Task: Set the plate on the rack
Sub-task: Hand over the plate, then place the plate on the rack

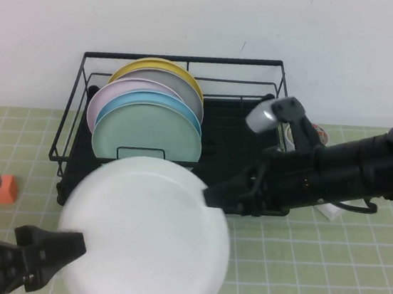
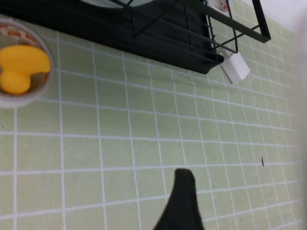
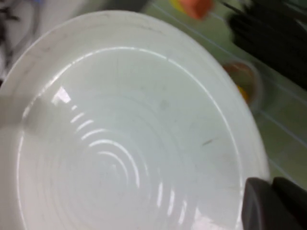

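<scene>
White plate (image 1: 148,234) in right hand (image 1: 213,194)

Right arm is reaching in from the right edge, forearm angled down toward centre; right gripper (image 1: 214,193) is pinching the rim of the plate (image 1: 148,234), jaws closed on its edge. Left arm is sitting low at the near left corner, left gripper (image 1: 62,249) pointing at the plate's left rim, jaws parted.
</scene>
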Available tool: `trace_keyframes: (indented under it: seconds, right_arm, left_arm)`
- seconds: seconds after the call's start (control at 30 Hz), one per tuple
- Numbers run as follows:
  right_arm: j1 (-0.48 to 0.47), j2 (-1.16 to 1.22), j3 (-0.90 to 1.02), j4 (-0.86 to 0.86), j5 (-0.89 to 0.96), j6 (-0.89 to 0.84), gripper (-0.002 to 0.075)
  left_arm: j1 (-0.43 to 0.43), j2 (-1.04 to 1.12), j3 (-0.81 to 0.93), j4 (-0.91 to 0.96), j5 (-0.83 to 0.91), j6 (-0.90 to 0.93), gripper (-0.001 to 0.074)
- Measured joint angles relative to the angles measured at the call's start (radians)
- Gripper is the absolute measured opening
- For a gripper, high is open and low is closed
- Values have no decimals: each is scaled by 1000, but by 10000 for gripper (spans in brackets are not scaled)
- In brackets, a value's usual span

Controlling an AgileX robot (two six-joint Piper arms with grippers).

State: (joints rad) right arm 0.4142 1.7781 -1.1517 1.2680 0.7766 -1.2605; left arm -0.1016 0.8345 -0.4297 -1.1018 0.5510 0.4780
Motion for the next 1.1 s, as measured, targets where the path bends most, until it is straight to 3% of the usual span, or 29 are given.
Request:
trace_keyframes:
  seconds: [0.13,0.2,0.27,0.33,0.43,0.57,0.7,0.83,0.9,1.0,1.1]
  right_arm:
    - [58,-50,0,36,15,-74,13]
    - [68,-56,0,57,26,-135,14]
    - [68,-56,2,88,22,-185,21]
    - [66,-56,2,119,3,-239,42]
    - [58,-56,2,212,29,-321,157]
    - [56,-68,2,377,166,-376,423]
    - [8,-117,2,392,237,-409,509]
    - [-99,-210,2,391,263,-415,461]
    - [-168,-268,2,358,282,-417,371]
    - [-257,-338,2,259,306,-425,167]
    - [-328,-378,2,132,325,-427,50]
  left_arm:
    - [0,48,0,-87,-9,131,474]
    - [0,74,0,-132,-9,247,384]
    - [0,92,0,-187,-9,365,223]
    - [0,97,0,-255,7,478,118]
    - [0,99,0,-361,4,689,104]
    - [0,108,0,-495,-17,1104,104]
    - [0,110,-5,-569,-38,1518,103]
    - [0,139,-68,-577,-36,1838,103]
    - [0,173,-113,-580,-36,1929,103]
    - [0,241,-197,-584,-36,2031,103]
    - [0,334,-289,-589,-35,2105,103]
